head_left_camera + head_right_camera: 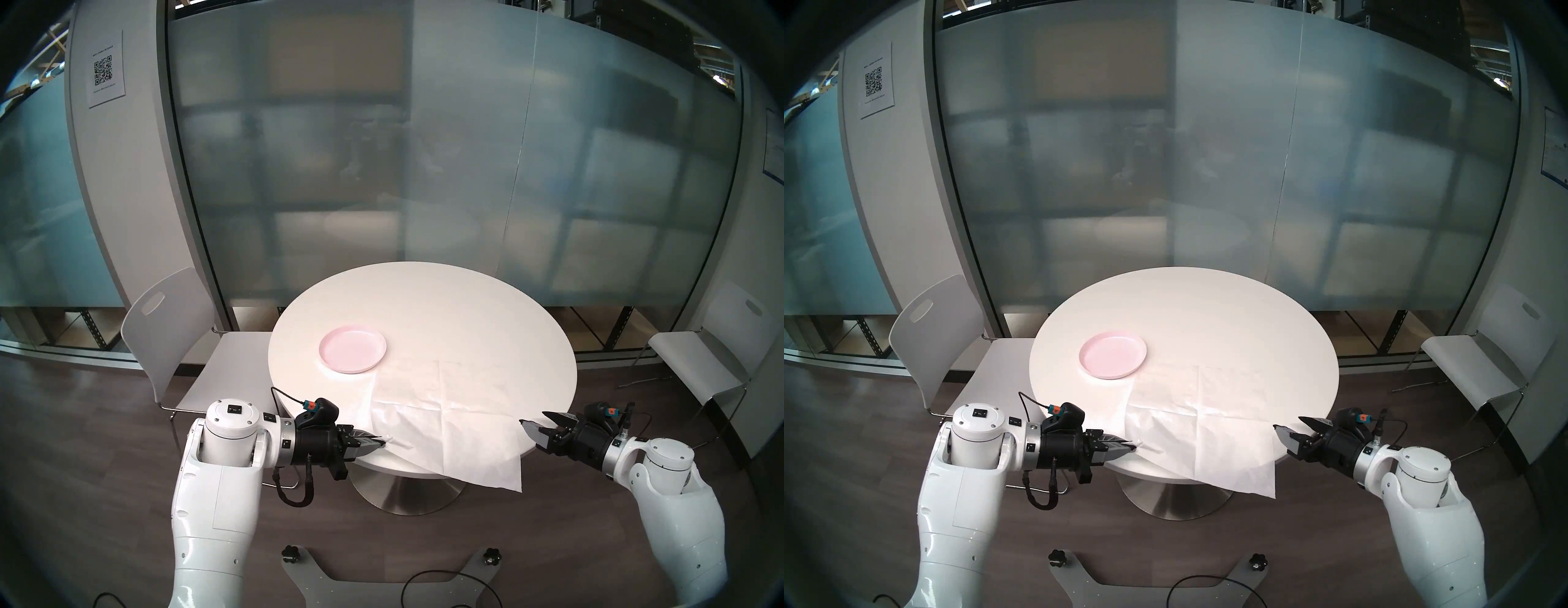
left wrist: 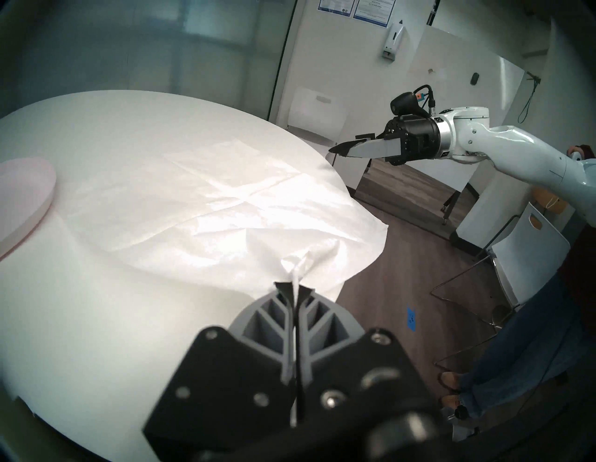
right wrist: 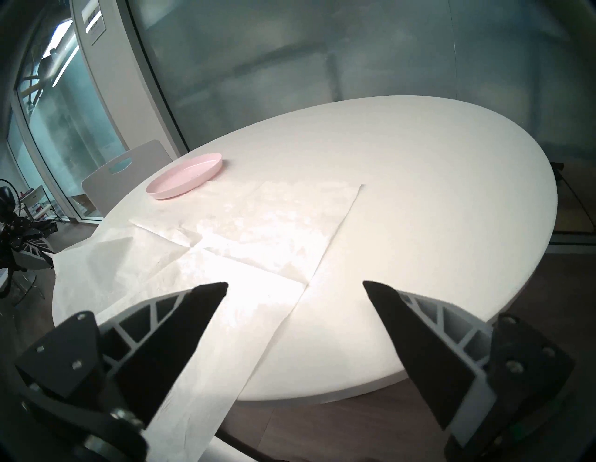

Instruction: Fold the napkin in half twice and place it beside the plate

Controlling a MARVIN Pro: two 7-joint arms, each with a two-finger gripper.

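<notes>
Your left end effector (image 1: 384, 444) is clamped on the napkin's (image 1: 445, 420) near-left corner at the table (image 1: 466, 305) edge. Your right end effector (image 1: 539, 422) stands apart, empty, just off the napkin's right edge. The napkin overhangs the near rim, its far-left corner touching the plate (image 1: 352, 348).

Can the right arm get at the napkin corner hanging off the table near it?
Probably yes. The right end effector is open, beside the table edge, and the napkin corner overhangs just below it with nothing between.
</notes>
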